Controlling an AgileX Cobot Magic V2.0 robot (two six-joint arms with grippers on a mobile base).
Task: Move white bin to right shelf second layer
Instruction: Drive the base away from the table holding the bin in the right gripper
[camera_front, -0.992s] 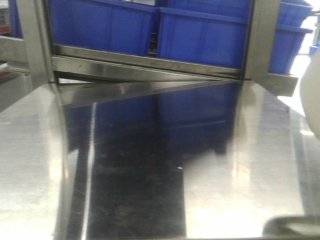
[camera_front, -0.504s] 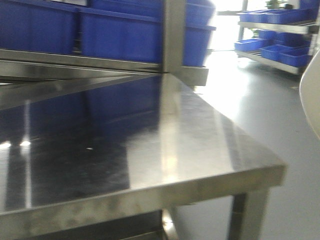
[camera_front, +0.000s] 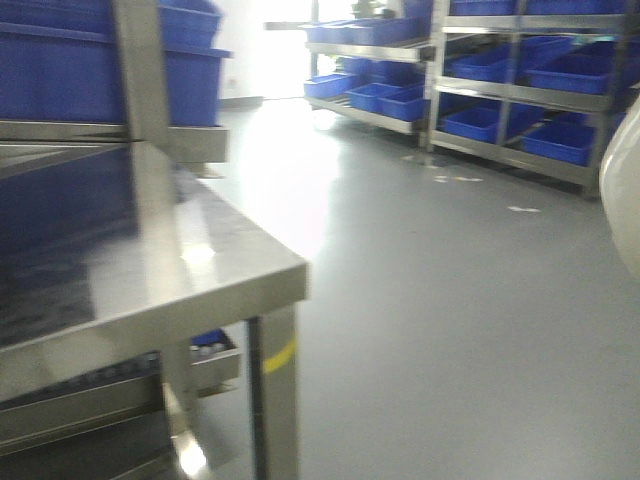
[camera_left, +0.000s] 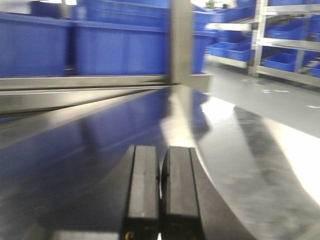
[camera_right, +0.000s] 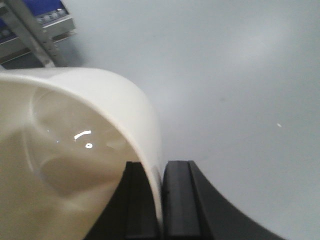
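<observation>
Motion blur smears every view; glare whitens the far floor (camera_front: 290, 130), highlights glint inside the white bin (camera_right: 75, 150).

The white bin (camera_right: 75, 130) is showing as a cream-white, glossy plastic tub with a smooth, rounded rim and inner walls sloping in toward a narrower base, small highlights glinting on its inside. It is sitting empty and tilted. Its wall is being pinched by the right gripper (camera_right: 161, 200), one finger inside and one outside. It is hanging above the grey floor (camera_right: 240, 75), and in the front-facing view only its curved side (camera_front: 625, 200) is showing at the right edge.
</observation>
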